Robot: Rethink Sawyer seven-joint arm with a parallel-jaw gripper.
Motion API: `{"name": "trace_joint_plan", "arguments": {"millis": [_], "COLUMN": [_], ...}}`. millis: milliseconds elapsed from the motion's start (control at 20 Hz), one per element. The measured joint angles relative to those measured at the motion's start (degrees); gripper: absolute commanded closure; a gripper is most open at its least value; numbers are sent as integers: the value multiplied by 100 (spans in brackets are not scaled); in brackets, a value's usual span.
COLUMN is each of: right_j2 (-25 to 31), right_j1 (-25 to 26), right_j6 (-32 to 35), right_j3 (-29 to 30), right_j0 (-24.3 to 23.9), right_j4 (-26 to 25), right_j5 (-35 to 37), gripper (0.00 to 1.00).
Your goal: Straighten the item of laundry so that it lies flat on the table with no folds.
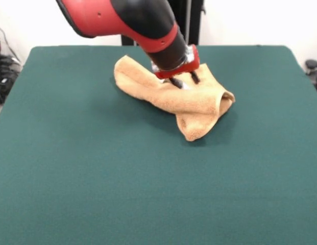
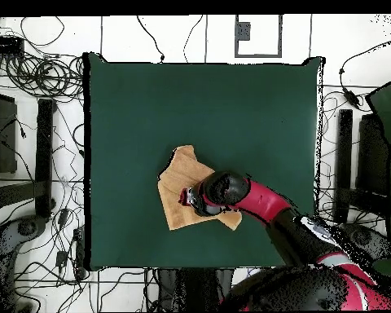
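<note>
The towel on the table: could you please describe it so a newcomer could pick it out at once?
Find the dark green table; under the red-and-black arm's gripper lies the towel. It is the only orange-tan cloth there, rumpled and folded over itself.

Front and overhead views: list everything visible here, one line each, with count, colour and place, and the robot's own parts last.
towel: one, orange-tan, crumpled and folded over itself, on the table's far half in the front view, under the gripper.
table: one, dark green top, fills most of the front view and the middle of the overhead view.
cables: many, black, on the white floor around the table in the overhead view.
arm: one, red and black, comes down over the towel.
gripper: one, red body with dark fingers, down on the towel, open.
</note>
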Motion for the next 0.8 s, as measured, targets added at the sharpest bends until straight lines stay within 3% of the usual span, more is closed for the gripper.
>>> {"name": "trace_joint_plan", "arguments": {"millis": [250,800], "right_j2": [-291,-1037], "right_j1": [-124,-562], "right_j6": [0,46], "right_j3": [-62,-125], "right_j0": [330,1254], "right_j4": [-263,-262], "right_j5": [-136,-256], "gripper": [100,100]}}
